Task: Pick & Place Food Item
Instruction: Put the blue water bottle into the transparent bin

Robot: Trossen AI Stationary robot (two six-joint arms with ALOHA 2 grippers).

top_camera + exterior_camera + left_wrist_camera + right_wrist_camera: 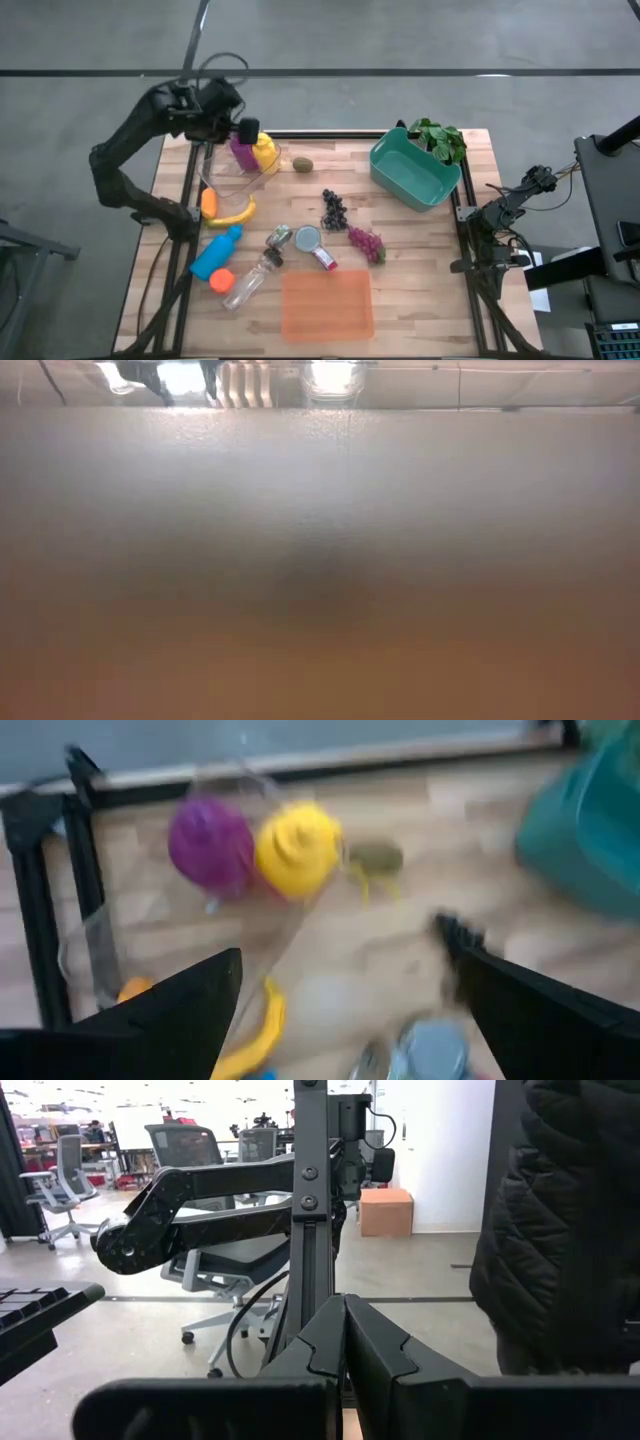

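Two end effectors: left end effector (pixel 243 131) spread apart above the yellow toy (pixel 263 150), right end effector (pixel 345 1342) pressed together.

Overhead light: even and soft on the wooden table (pixel 420 270); only short, faint shadows beside the objects.
Low view: almost wholly a featureless grey-to-brown haze, out of focus; bright glare in a thin strip along the top edge.
Left wrist view: motion blur throughout; yellow toy (pixel 298 848) and purple toy (pixel 210 845) smeared.
Right wrist view: sharp; bright office area upper left.
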